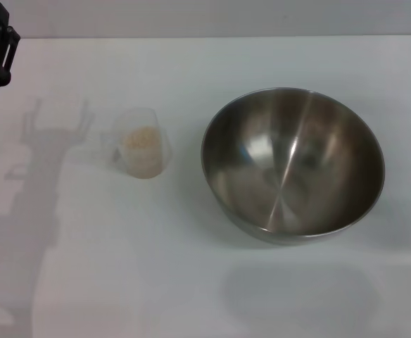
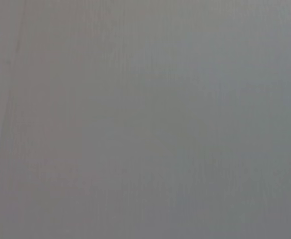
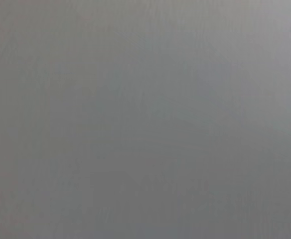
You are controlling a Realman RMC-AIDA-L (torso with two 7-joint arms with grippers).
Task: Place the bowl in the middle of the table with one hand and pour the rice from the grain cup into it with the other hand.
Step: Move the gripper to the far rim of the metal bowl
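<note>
The shiny steel bowl [image 1: 293, 163] stands upright on the white table [image 1: 191, 282], right of the middle. Its inside is empty. The clear grain cup [image 1: 142, 151] stands upright to the bowl's left, apart from it, with beige rice [image 1: 139, 139] inside. My left gripper [image 1: 0, 39] is at the far left edge of the head view, well away from the cup. My right gripper is out of view. Both wrist views show only plain grey.
The left arm casts a shadow [image 1: 29, 211] on the table left of the cup. The table's far edge [image 1: 205, 36] runs along the top of the head view.
</note>
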